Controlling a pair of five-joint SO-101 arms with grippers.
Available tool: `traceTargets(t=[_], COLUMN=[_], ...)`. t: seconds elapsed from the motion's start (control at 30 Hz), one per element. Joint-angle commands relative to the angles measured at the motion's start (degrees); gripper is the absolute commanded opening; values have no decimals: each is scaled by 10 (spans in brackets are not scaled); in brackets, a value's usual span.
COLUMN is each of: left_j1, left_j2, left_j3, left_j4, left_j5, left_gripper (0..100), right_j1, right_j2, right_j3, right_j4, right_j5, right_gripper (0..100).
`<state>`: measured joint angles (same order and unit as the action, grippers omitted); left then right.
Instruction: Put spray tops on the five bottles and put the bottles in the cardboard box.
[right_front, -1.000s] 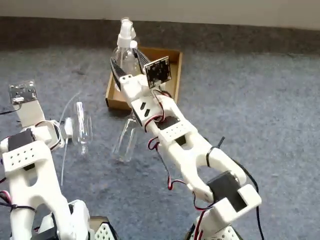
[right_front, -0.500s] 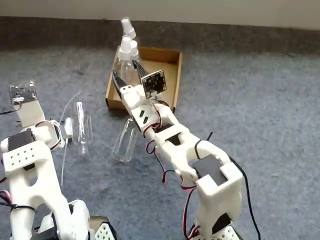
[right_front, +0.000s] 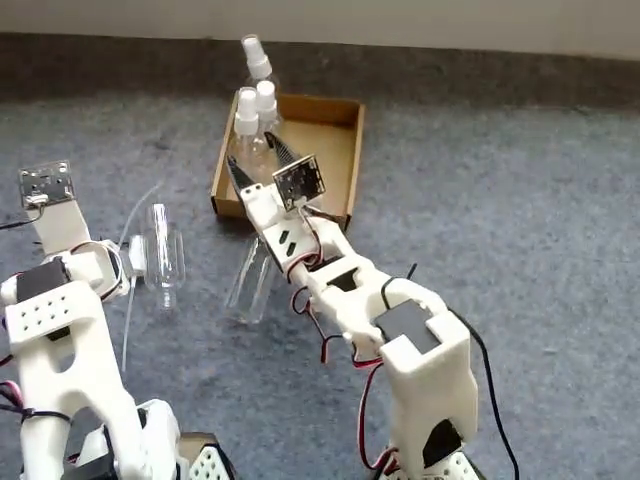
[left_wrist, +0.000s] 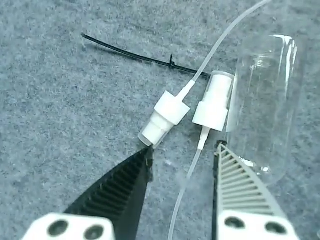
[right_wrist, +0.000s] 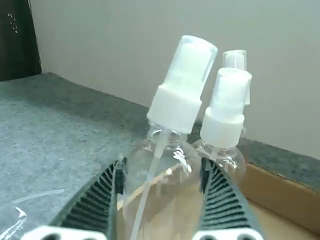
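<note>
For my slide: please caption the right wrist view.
Right gripper holds a spray bottle beside a second one at the box.

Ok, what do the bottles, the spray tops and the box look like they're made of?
The bottles look like clear, glossy plastic, though possibly glass: you can see straight through them and they catch bright glints. The spray tops look like white plastic, smooth and opaque, with thin translucent tubes. The box is brown cardboard, dull and flat-sided.
</note>
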<state>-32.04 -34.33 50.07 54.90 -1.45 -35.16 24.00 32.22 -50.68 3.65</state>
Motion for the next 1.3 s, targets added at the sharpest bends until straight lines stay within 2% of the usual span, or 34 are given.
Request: traceTargets(t=[0.0, 0.7, 0.93, 1.27], left_j1=[5, 5, 5, 6], left_j2=[0, -3, -3, -3], left_j3=[-2, -2, -3, -3], left_j4=[-10, -7, -8, -8], left_j5=[-2, -2, -2, -2], left_gripper=[193, 193, 193, 193], right_j1=[-6, -12, -12, -12], right_j2=[-10, -10, -10, -10], right_j3=[-29, -9, -9, -8], right_j4=[-14, -13, -14, -14], right_j5=[4, 6, 4, 4], right_gripper=[6, 8, 106, 111])
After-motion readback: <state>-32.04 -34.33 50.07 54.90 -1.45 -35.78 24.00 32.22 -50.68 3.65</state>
